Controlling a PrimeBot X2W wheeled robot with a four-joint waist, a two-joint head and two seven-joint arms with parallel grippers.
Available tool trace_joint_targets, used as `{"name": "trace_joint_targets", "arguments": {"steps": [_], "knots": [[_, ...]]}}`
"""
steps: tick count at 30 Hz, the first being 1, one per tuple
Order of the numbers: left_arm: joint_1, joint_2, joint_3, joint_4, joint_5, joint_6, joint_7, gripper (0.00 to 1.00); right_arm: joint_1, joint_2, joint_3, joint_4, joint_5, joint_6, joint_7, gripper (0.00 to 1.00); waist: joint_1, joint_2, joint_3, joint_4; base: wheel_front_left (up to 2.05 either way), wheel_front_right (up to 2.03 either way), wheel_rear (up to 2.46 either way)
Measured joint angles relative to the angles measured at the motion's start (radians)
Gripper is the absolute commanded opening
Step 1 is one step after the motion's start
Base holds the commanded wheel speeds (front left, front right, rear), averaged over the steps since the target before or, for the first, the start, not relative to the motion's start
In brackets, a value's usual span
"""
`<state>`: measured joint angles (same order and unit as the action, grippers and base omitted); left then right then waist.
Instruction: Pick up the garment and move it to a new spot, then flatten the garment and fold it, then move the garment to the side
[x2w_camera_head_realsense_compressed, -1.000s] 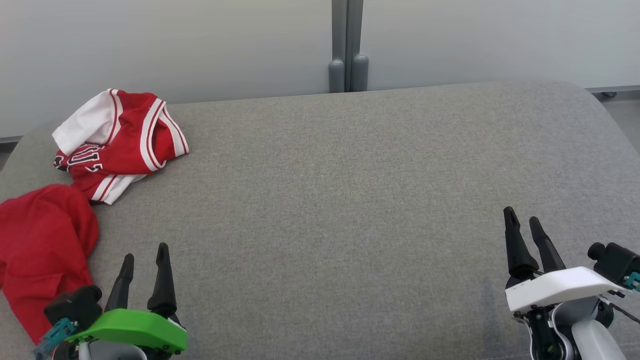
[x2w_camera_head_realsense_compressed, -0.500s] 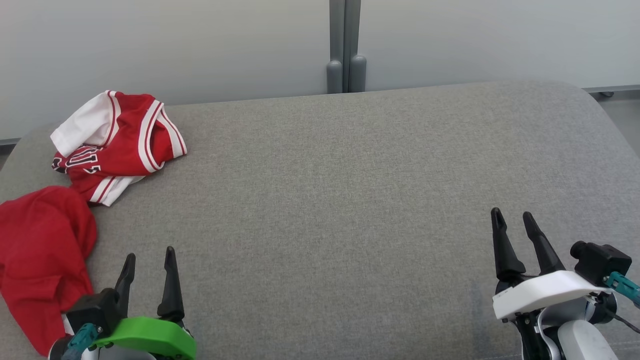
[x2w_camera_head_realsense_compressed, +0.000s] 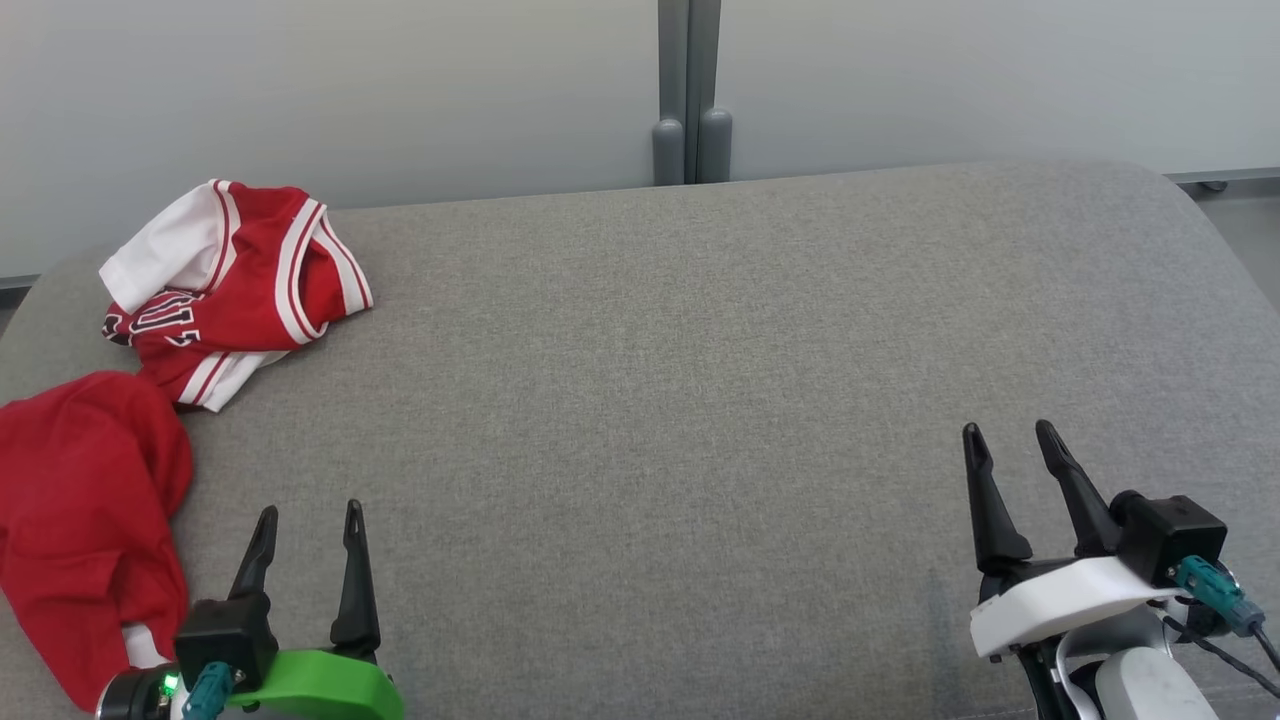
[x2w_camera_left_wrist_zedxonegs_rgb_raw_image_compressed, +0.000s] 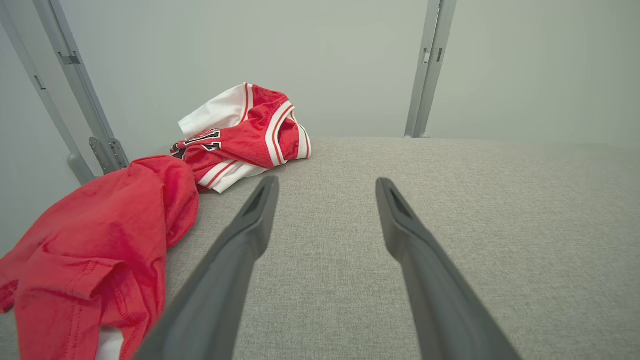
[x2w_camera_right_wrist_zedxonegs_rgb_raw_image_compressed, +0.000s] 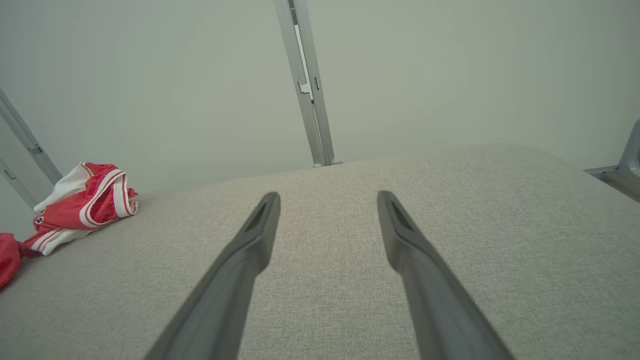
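Risks first: two crumpled cloths lie together at the left end of the grey fabric-covered tabletop, the plain red garment touching the red-and-white jersey at one corner; a pinch made near that junction could catch both, or drag the jersey along; which of the two the task means cannot be told, though the red garment, being nearer, seems the likelier. The red garment appears to reach the tabletop's left edge, so a shallow grip on one loose fold may let the rest slide off; long fingers driven too deep could snag the tabletop's covering instead of cloth; a lift by one arm alone would probably leave the garment bunched for the flattening step.

Positions: left tool released, fingers spread, holding nothing, low over bare tabletop just beside the red garment, which lies to its left; the jersey lies farther off, ahead and to the left. Right tool likewise spread and empty, near the opposite end, well apart from both cloths; bare tabletop lies between the two tools.
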<state>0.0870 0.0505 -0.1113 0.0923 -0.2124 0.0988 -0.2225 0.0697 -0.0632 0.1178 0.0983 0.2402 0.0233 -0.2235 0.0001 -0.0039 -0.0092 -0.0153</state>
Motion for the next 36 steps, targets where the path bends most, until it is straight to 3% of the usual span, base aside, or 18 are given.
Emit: {"name": "trace_joint_targets", "arguments": {"steps": [8,24,36], "knots": [[0.0,0.0,-0.019,-0.004,0.08,0.017,-0.026,1.0,0.0,0.0,0.017,-0.011,-0.092,-0.008,-0.027,1.0,0.0,0.0,0.003,0.0,0.0,0.0,0.0],[0.0,0.0,-0.022,0.002,0.08,0.017,-0.026,1.0,0.0,0.001,0.01,-0.011,-0.092,-0.007,-0.027,1.0,0.0,0.0,0.007,0.005,0.0,0.0,0.0],[-0.006,-0.002,-0.032,0.013,0.081,0.016,-0.026,1.0,0.0,0.002,0.021,-0.011,-0.092,0.01,-0.027,1.0,0.0,0.0,0.009,0.071,0.0,0.0,0.0]]}}
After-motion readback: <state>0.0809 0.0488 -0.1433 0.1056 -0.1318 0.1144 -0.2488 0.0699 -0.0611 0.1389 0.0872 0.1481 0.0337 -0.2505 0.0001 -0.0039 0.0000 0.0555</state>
